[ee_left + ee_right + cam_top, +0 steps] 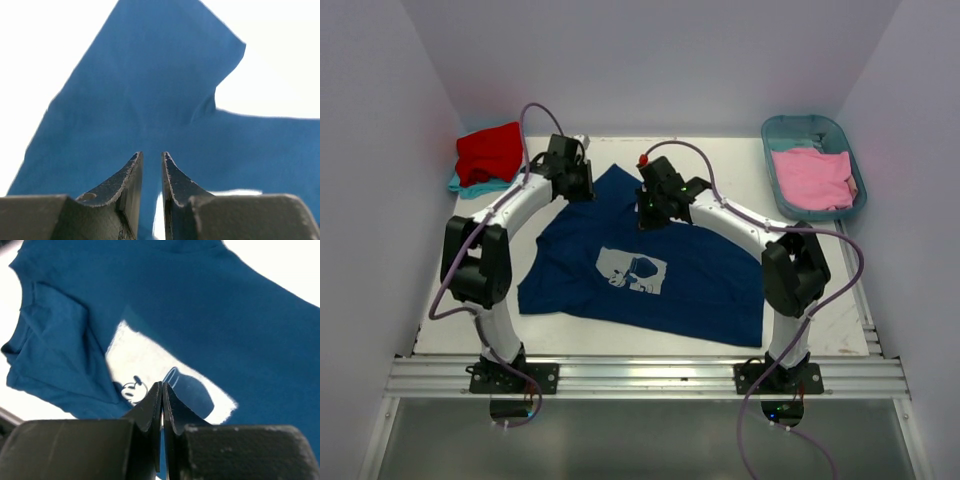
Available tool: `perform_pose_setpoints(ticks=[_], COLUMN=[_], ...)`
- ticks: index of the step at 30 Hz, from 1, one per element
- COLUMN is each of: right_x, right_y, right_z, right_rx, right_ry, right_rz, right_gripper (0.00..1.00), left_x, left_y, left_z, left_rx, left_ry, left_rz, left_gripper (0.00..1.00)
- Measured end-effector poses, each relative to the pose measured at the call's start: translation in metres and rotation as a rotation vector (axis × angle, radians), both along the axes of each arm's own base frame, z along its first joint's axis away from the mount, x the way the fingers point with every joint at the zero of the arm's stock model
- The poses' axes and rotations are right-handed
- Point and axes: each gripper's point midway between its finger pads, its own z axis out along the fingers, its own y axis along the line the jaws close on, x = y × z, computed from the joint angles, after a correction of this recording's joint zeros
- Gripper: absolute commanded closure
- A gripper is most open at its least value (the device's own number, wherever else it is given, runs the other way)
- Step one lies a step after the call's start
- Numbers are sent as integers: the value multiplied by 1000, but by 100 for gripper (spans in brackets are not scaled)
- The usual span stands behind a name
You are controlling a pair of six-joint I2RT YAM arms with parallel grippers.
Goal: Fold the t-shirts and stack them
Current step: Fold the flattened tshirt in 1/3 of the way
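Mostly flat navy t-shirt (pixel 710 285), pale print (pixel 632 270) upward

My white table (pixel 820 330): navy t-shirt (pixel 700 280) spread mid; red shirt (pixel 490 150) on teal shirt (pixel 465 186) far left; teal tub (pixel 775 130) far right.
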Motion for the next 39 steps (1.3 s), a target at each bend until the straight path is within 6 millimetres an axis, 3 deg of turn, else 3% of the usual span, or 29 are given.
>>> perform_pose_setpoints(ticks=[4, 6, 10, 16, 21, 24, 29, 39], right_x=[-3, -8, -27, -52, -51, -50, -48, -48], right_y=[-4, -1, 0, -5, 2, 7, 9, 9], right_z=[-3, -4, -19, -47, -45, -43, -42, -42], right_rx=[-18, -4, 21, 28, 68, 89, 98, 98], right_ry=[10, 30, 85, 177, 172, 168, 159, 159], right_rz=[6, 36, 84, 116, 129, 138, 141, 141], right_gripper=[85, 84, 87, 98, 100, 100, 100, 100], left_x=[35, 40, 24, -43, -86, -96, -97, -109], left_y=[-9, -10, -2, 17, 21, 18, 9, 2], left_z=[5, 2, -16, -68, -76, -65, -49, -69], left_rx=[-2, 0, 34, 89, 68, 38, -19, -32], left_ry=[-28, -24, 40, 238, 309, 284, 219, 266], left_rz=[-2, -1, 12, 22, -7, -25, -66, -129], left_gripper=[75, 75, 77, 100, 100, 100, 100, 100])
